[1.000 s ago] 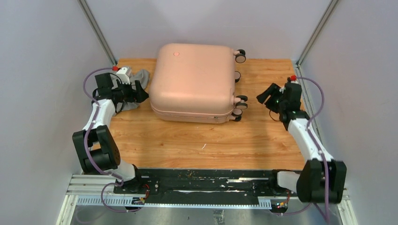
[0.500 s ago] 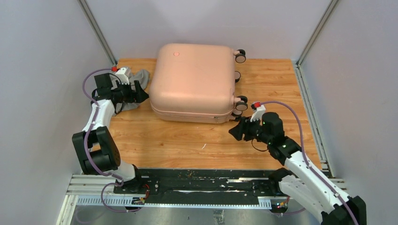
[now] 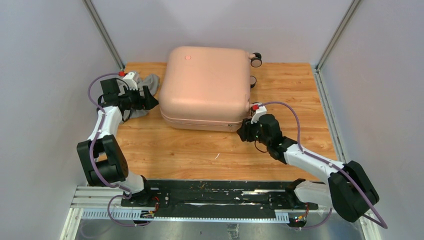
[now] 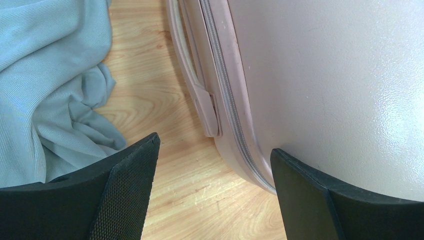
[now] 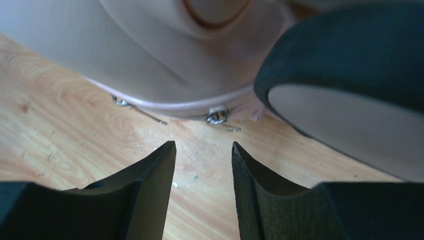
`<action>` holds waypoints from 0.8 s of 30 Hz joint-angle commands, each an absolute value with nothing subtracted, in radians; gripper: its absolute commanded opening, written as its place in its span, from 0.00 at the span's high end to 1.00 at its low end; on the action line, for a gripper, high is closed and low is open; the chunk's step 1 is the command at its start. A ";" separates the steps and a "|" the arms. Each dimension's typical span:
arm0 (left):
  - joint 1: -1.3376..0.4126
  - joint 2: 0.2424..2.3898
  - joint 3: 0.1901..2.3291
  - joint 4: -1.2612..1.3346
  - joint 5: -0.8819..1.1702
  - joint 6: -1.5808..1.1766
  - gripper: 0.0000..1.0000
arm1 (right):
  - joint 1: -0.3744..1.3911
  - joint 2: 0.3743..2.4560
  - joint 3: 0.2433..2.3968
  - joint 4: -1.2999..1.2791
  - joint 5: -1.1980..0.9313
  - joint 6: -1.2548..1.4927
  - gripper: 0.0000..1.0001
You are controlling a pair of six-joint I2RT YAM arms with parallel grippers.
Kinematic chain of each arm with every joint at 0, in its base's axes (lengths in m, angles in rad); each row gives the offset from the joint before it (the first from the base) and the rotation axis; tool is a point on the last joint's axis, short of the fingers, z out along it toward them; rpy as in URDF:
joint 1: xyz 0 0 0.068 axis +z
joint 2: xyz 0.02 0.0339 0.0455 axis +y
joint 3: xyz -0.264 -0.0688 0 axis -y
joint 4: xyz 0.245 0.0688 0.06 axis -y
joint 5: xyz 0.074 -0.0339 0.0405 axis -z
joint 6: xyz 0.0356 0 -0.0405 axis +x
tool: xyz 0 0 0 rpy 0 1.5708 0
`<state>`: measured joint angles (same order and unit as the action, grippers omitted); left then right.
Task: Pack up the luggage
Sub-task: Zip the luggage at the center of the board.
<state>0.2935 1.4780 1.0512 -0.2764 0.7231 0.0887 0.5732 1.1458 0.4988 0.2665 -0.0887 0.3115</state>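
Observation:
The luggage, a pale pink hard-shell suitcase, lies closed and flat at the back middle of the wooden table. My left gripper is open and empty at its left side; the left wrist view shows the gripper over bare wood beside the shell, side handle and zipper seam. My right gripper is low at the front right corner. In the right wrist view it is narrowly open and empty, just short of a metal zipper pull, with a black wheel on the right.
A grey-blue cloth lies crumpled on the table left of the suitcase, behind my left gripper, and shows in the left wrist view. Four wheels stick out at the suitcase's right side. Grey walls enclose the table.
My right arm has swung from the table's right side in to the suitcase's front right corner and dropped low. The left arm, suitcase and cloth have not moved.

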 commanded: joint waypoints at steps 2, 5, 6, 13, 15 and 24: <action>0.289 1.482 1.077 -0.283 0.784 0.066 0.13 | 0.605 1.166 0.527 0.396 0.096 0.259 0.50; 0.289 1.486 1.076 -0.281 0.786 0.068 0.13 | 0.608 1.174 0.517 0.434 0.135 0.235 0.49; 0.289 1.486 1.076 -0.281 0.786 0.070 0.13 | 0.610 1.180 0.510 0.454 0.143 0.226 0.48; 0.289 1.487 1.078 -0.281 0.787 0.074 0.13 | 0.611 1.223 0.477 0.619 0.092 0.169 0.53; 0.290 1.487 1.078 -0.283 0.787 0.074 0.13 | 0.613 1.231 0.471 0.652 0.074 0.166 0.57; 0.290 1.494 1.085 -0.286 0.787 0.074 0.13 | 0.614 1.235 0.433 0.773 -0.020 0.126 0.76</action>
